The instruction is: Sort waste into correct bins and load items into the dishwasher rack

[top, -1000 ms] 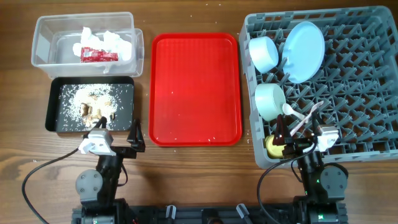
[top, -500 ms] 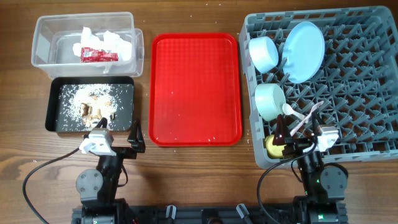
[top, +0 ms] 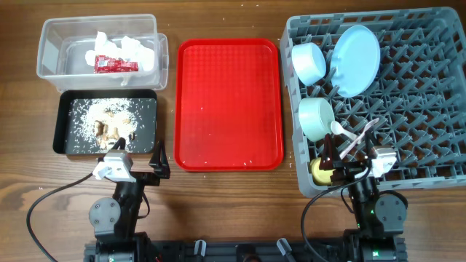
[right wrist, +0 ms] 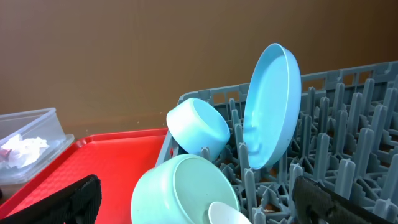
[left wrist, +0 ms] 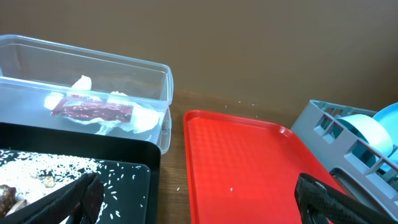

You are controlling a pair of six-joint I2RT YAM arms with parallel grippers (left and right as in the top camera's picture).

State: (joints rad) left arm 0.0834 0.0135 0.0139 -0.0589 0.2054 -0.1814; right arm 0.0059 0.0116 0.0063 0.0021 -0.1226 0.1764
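Left gripper point(top: 137, 153): is hanging at the near edge of the counter, left of middle, with its fingers spread wide and gripping nothing.
Right gripper point(top: 348, 149): is hanging at the near edge toward the right, jaws wide apart and empty, over the near left corner of the rack.
Yellow cup point(top: 318, 172): is sitting in the near left corner of the dishwasher rack point(top: 422, 102), partly under the right gripper.
White plastic cutlery point(top: 340, 130): is lying across the pegs just beyond the cup, next to the mint bowl.
Mint green bowl point(top: 315, 118): is resting tilted along the rack's left side.
Black tray point(top: 148, 108): is lying near the left edge, holding rice-like scraps point(top: 91, 122) with brown bits.
Red serving tray point(top: 228, 102): is lying flat at the middle of the counter, between the bins and the rack.
Light blue bowl point(top: 309, 63): is leaning on its side toward the rack's far left corner.
Light blue plate point(top: 357, 60): is standing on edge between pegs, just right of that bowl.
Clear tub point(top: 49, 52): is sitting at the far left corner, touching the black tray's far rim.
White napkins point(top: 125, 46): are lying crumpled inside the tub.
Red wrapper point(top: 115, 65): is lying on the napkins; its print is too small to read.
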